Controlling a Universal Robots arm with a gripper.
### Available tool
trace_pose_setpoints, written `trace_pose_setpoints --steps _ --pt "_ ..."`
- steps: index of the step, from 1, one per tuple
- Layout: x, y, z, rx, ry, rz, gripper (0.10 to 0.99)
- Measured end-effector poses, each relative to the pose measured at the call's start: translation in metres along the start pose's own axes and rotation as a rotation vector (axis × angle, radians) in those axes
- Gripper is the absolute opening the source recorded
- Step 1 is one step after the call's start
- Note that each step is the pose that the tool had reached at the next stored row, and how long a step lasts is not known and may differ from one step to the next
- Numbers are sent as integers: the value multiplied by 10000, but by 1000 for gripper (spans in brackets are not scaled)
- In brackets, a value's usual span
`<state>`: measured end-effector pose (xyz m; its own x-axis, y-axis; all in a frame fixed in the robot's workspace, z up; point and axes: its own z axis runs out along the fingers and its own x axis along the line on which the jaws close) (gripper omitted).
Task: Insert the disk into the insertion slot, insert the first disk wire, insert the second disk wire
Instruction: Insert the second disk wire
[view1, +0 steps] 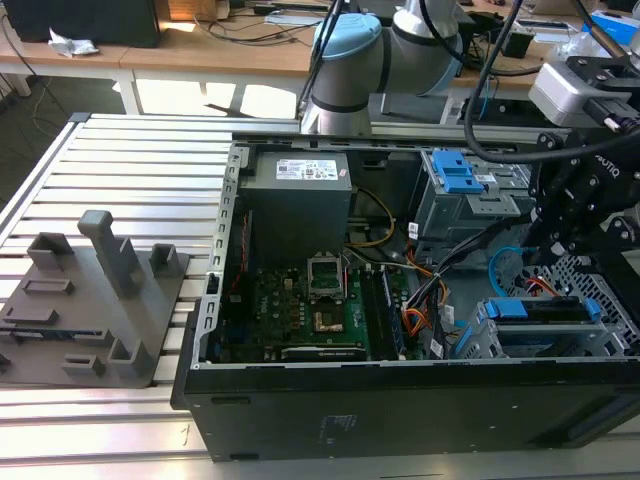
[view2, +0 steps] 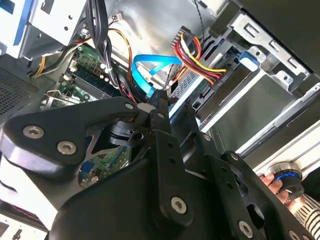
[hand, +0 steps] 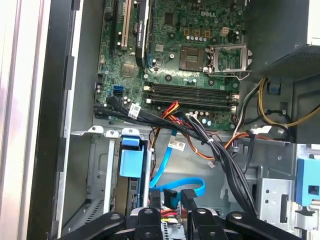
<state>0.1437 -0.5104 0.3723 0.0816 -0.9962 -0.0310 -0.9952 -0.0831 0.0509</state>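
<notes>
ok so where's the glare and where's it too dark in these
Exterior view: sun blows out the floor, and the case interior is dim. Second wrist view: the gripper is a dark backlit mass, and the metal cage washes out white. First wrist view: even light on the motherboard, with the power supply edge blown white.

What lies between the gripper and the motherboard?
In the first wrist view, the blue flat cable at the gripper loops through that stretch, and a bundle of black wires crosses it just short of the motherboard.

Tool (hand: 171, 196) matt black; insertion slot (view1: 560, 345) dull grey sheet metal — disk (view1: 545, 309) carrier smooth blue plastic.
</notes>
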Motion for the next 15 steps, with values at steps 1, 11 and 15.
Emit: trace_pose_setpoints --steps 1,11,15 --pt "-2 28 11 -2 4 -65 302" --pt "-4 66 53 -20 128 -318 165" --pt "-4 67 53 -25 165 -352 161"
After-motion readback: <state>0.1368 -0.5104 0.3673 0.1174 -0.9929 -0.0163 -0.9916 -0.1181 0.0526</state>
